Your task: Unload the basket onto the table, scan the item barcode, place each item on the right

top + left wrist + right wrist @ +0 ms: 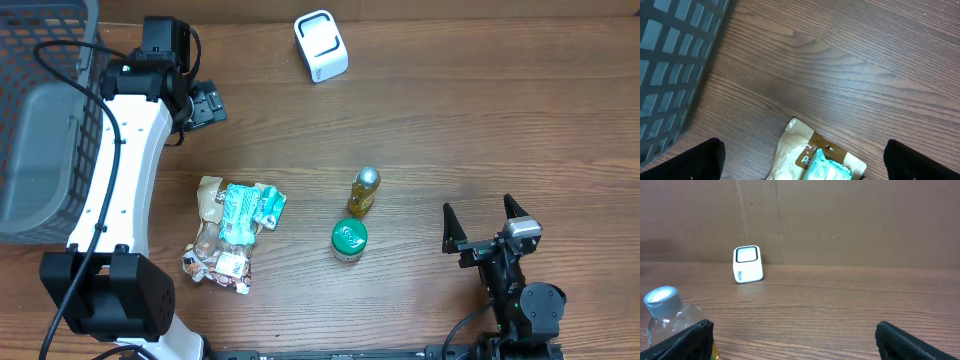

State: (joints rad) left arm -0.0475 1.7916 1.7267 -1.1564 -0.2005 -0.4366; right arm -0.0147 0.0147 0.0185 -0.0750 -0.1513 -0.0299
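Note:
The white barcode scanner [321,46] stands at the back of the table and is also seen far off in the right wrist view [748,264]. Items lie mid-table: a brown-and-white snack pouch [215,245] with a teal packet [250,206] on it, a silver-capped bottle of yellow liquid [364,191], and a green-lidded jar [349,239]. My left gripper [203,105] hovers open behind the pouch [790,150] and teal packet [827,167], holding nothing. At the front right, my right gripper [478,207] is open and empty, with the bottle [665,310] well off to its left.
A grey mesh basket [40,120] fills the far left edge, close to the left arm, and shows at the left of the left wrist view [670,65]. A brown wall [840,220] stands behind the scanner.

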